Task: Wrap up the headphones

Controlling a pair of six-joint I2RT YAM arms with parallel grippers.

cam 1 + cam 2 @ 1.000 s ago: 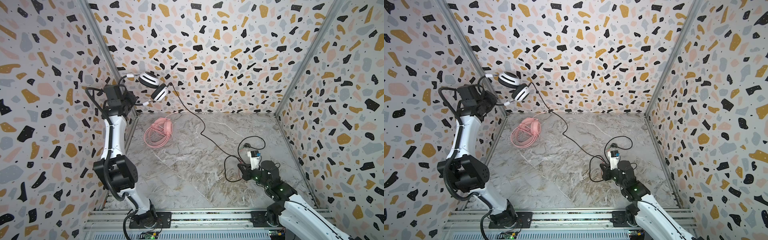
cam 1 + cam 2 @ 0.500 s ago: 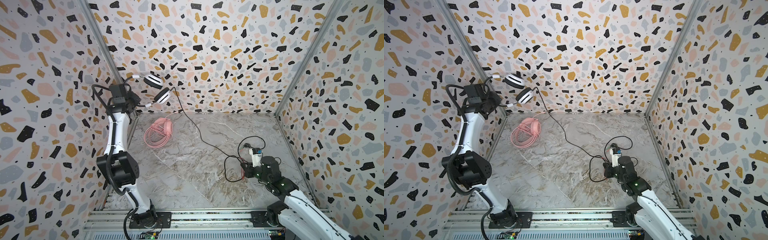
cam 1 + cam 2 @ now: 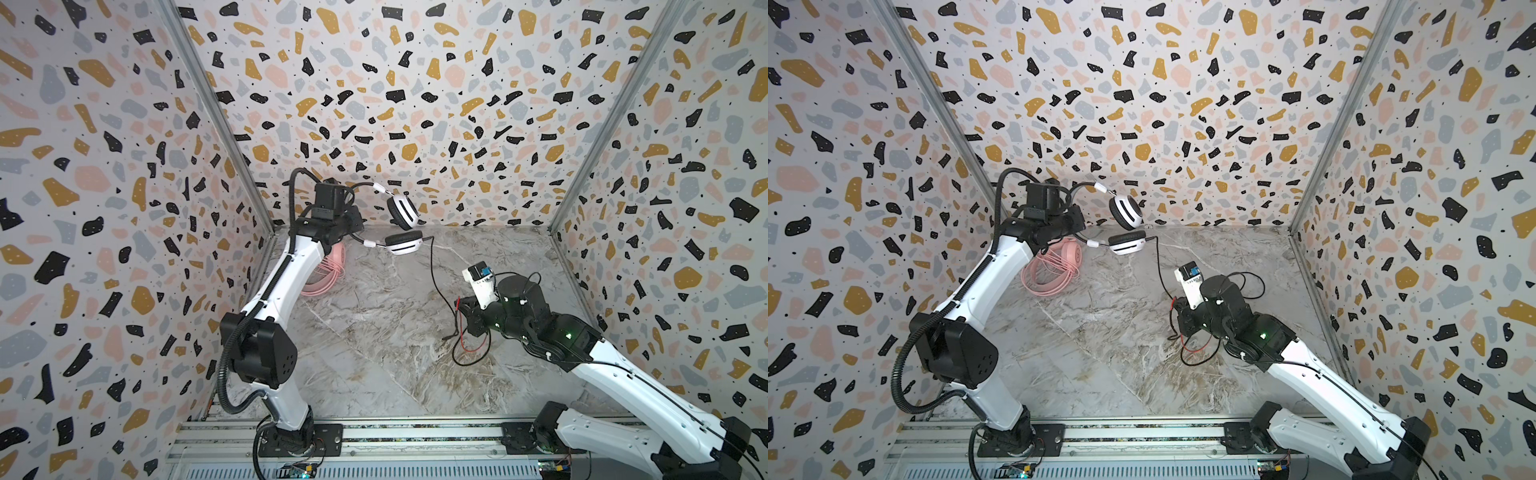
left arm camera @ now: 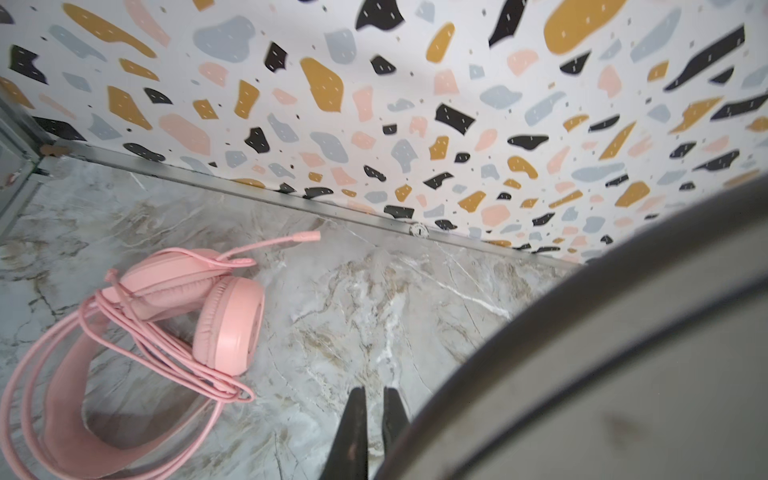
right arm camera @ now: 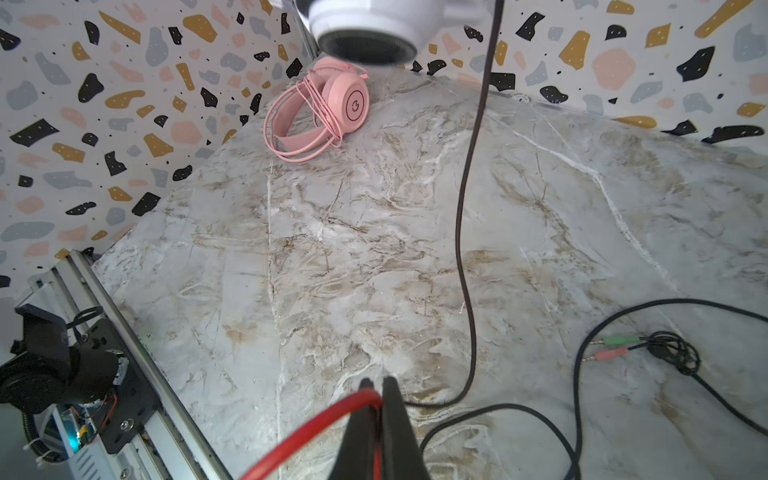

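White headset (image 3: 402, 212) has come away from the left wall toward the middle and hangs lower now, its band pinched between the closed jaws of the left gripper (image 4: 375, 395). The right gripper (image 5: 376, 388), jaws pressed together on the red cord (image 5: 316, 428), has risen from the table (image 3: 374, 332), so the black cord (image 3: 431, 266) hangs almost straight from the lower ear cup. The pink headset (image 3: 1054, 270) stays wrapped near the back left corner.
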